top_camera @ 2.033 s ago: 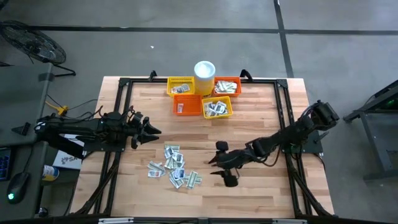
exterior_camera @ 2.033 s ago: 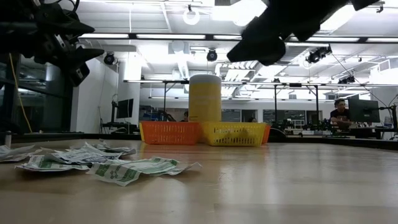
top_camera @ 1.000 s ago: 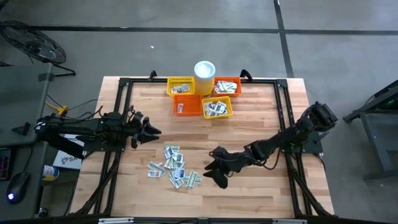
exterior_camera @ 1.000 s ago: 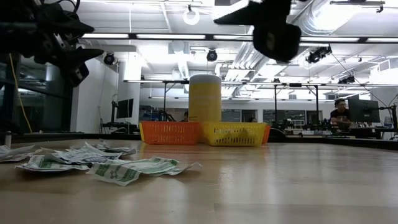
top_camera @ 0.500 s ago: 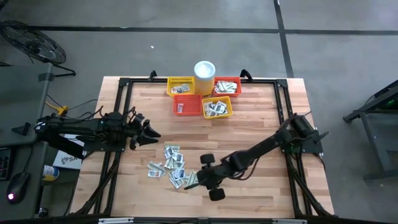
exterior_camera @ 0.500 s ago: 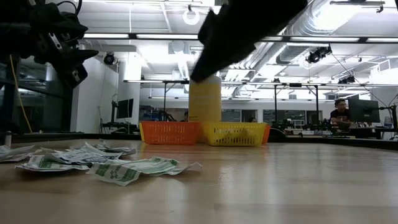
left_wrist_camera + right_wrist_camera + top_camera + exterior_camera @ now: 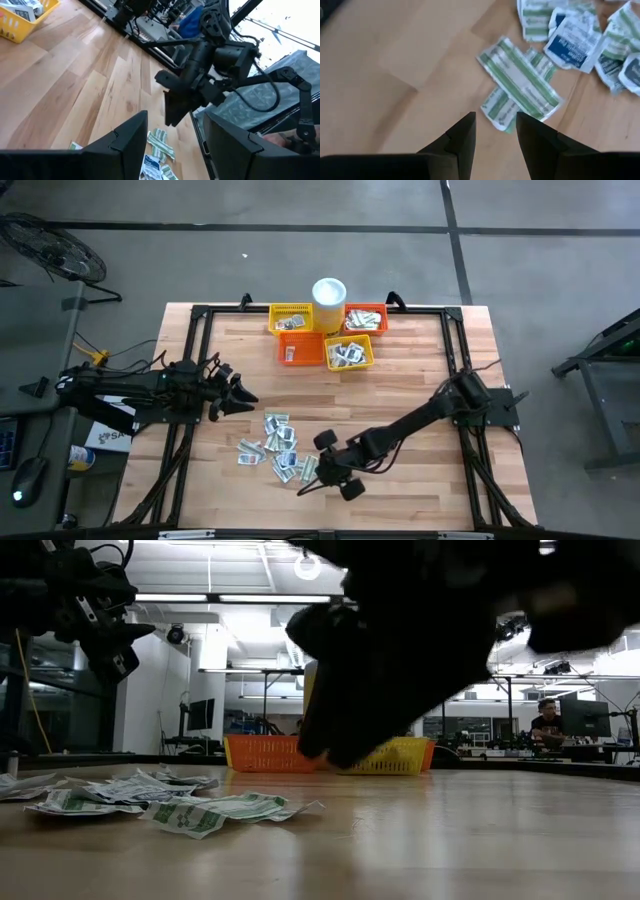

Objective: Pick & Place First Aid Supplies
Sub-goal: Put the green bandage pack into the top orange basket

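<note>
The first aid supplies point(image 7: 280, 450) lie as a loose pile of small flat white, blue-printed and green-striped sachets on the near middle of the wooden table; more sit in the mesh baskets at the far edge. My right gripper point(image 7: 327, 469) is open and hovers low at the pile's right near corner. In the right wrist view its fingers point(image 7: 495, 125) point down beside two crossed green-striped sachets point(image 7: 520, 85) without touching them. In the low view it is a large dark shape point(image 7: 400, 660) above the sachets point(image 7: 200, 810). My left gripper point(image 7: 250, 390) is open and waits above the table's left side.
Two yellow baskets point(image 7: 291, 319) point(image 7: 348, 352) and two red-orange ones point(image 7: 300, 348) point(image 7: 365, 318) cluster at the far middle edge beside a yellow tub with a white lid point(image 7: 329, 292). Black frame rails point(image 7: 190, 380) run along the table's sides. Bare wood point(image 7: 400, 380) lies right of the pile.
My right gripper has swung from the table's middle right toward the left and near edge and has come down low beside the sachet pile, its arm stretching out across the table. The sachets have not moved.
</note>
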Tool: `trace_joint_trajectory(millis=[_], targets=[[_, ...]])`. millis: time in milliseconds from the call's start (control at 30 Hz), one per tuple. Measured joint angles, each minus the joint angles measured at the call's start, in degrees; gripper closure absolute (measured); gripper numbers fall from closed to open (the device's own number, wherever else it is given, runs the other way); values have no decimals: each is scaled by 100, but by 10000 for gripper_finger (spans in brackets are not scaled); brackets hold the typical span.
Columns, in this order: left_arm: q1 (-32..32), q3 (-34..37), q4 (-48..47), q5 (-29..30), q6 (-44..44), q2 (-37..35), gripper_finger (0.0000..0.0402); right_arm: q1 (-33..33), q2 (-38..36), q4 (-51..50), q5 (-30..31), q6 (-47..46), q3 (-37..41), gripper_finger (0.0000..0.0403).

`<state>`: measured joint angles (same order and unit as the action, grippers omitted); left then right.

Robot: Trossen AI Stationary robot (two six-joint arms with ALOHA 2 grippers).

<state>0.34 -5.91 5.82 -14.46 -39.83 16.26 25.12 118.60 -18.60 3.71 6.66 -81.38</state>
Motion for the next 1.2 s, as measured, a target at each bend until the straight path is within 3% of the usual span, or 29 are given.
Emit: trace_joint_trajectory(millis=[133, 633, 833, 1067, 1200], targets=[[0, 0, 0, -2, -53, -1, 211, -4, 120, 44, 269, 138, 2, 269], [0, 0, -1, 0, -94, 0, 211, -90, 372, 175, 130, 394, -2, 274], [1, 0, -2, 0, -96, 1, 211, -114, 432, 165, -77, 389, -11, 313], [0, 0, -2, 2, -96, -1, 211, -108, 442, 136, -171, 367, -11, 389], [0, 0, -2, 4, -98, -1, 211, -54, 442, 130, -24, 108, -9, 396]])
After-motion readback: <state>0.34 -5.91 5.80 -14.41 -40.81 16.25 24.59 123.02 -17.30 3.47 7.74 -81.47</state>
